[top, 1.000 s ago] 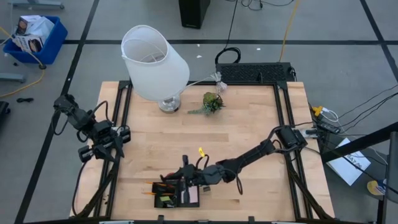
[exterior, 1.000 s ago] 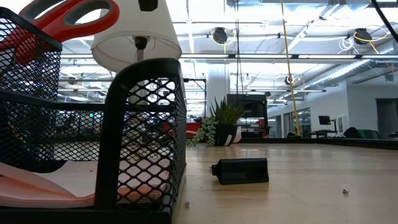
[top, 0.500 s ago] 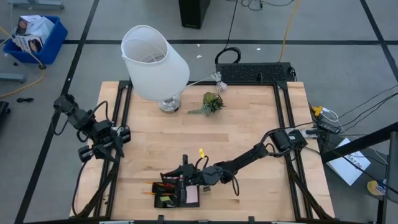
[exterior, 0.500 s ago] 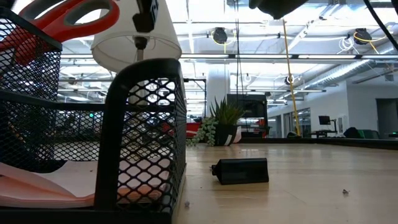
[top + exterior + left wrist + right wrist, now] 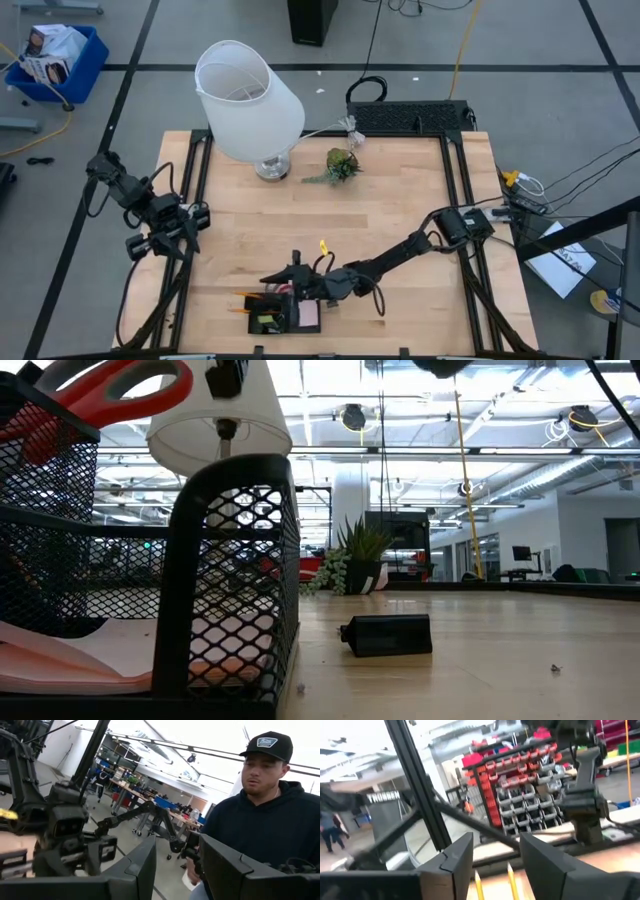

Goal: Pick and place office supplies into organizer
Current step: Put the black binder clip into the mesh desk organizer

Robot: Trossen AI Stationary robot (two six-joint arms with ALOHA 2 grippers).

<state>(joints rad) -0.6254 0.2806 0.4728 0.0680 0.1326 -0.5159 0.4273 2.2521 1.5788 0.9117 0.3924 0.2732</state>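
**Right gripper over organizer, front edge**

High view: we see the right gripper [image 5: 292,285] above the black organizer [image 5: 268,322], which sits at the table's front edge w/ a pink sticky pad [image 5: 309,315] inside. Left gripper [image 5: 190,225] waits at the left edge.

Low view: red scissors [image 5: 105,388] stand in the mesh organizer [image 5: 235,575].

Wrist views: both grippers' fingers parted, nothing held; two orange pencils [image 5: 511,881] past the right one.

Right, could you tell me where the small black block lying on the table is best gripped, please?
Probably the black block at its middle, from straight above, jaws across its short width: it lies flat, long side down, on bare wood clear of the mesh organizer. The right gripper is over the organizer; the left gripper waits at the table's left edge.
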